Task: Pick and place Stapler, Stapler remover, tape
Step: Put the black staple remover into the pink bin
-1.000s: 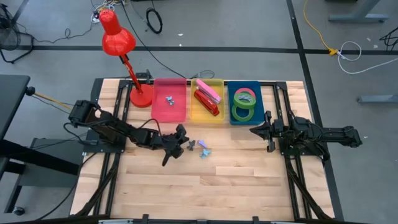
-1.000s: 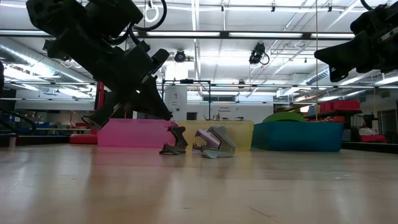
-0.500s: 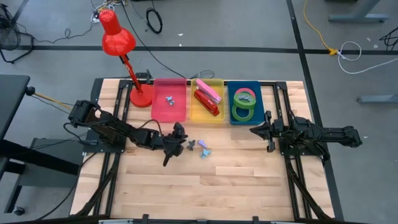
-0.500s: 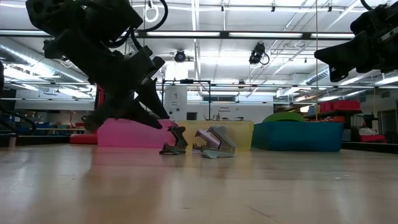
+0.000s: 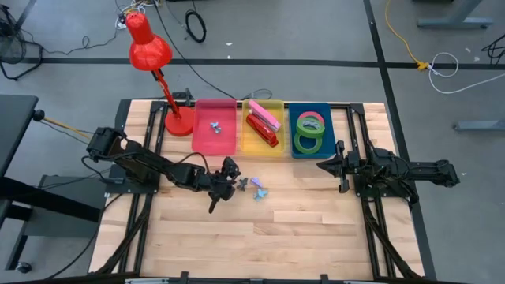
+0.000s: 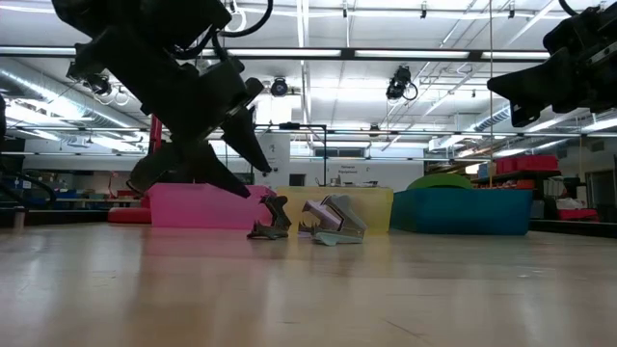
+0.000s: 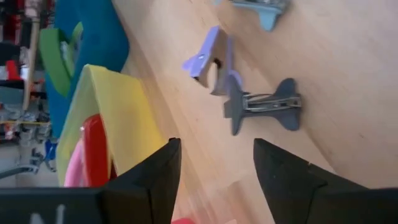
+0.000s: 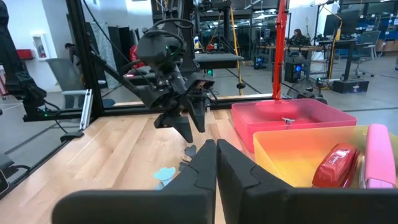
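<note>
I had the left gripper (image 5: 226,178) out over the middle of the table (image 5: 260,237), just left of three loose staple removers. Through the left wrist camera its two dark fingers (image 7: 155,171) stood spread apart with bare wood between them, pinching nothing. Just beyond the fingertips lay the grey staple remover (image 7: 261,107), with the lilac staple remover (image 7: 208,57) touching it on the far side and the pale blue staple remover (image 7: 264,9) a little farther on. From above, that small cluster sat on the wood just near of the trays, the grey one (image 5: 242,184) nearest my claw, the lilac one (image 5: 254,183) beside it and the blue one (image 5: 259,194) slightly nearer and to the right.

The three trays stood in a row along the far edge. The pink tray (image 5: 201,134), on the left, held one small staple remover (image 5: 214,126). The yellow tray (image 5: 272,151), in the middle, held a red stapler (image 5: 260,129) and a pink stapler (image 5: 267,115) side by side. The blue tray (image 5: 325,110), on the right, held the tape: the red-pink ring (image 5: 307,124) overlapping one green ring (image 5: 315,120), with a second green ring (image 5: 307,142) nearer.

The right gripper (image 5: 323,166) waited on the right side of the table, near of the blue tray, its fingers (image 8: 196,171) pressed together and empty. A red desk lamp (image 5: 150,51) stood at the far left corner.
</note>
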`<state>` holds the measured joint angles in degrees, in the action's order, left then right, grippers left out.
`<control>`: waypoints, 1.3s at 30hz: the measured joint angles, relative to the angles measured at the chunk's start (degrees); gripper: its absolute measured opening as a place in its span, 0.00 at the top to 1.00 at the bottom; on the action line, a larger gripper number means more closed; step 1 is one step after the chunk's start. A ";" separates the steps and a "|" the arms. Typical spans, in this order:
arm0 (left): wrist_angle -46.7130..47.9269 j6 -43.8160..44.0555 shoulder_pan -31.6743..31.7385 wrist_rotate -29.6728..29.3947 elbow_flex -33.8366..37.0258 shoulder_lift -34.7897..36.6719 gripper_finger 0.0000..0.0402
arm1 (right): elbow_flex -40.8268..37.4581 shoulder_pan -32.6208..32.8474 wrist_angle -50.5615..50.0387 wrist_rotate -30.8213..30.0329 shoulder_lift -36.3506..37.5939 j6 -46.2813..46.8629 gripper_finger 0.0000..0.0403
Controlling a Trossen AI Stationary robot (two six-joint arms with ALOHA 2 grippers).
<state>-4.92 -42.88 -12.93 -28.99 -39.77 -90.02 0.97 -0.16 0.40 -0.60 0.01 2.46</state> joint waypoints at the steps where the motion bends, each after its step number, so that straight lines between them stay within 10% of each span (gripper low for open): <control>1: 0.25 0.00 0.00 0.55 0.00 0.00 0.50 | 0.00 -0.02 0.00 -0.02 0.00 0.00 0.96; 39: -0.70 -6.08 1.36 2.03 -3.82 -6.71 0.69 | 0.00 0.00 0.02 0.00 0.00 0.00 0.96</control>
<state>-5.63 -48.96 -11.57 -26.95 -43.59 -96.73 0.97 -0.17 0.43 -0.61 0.01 2.46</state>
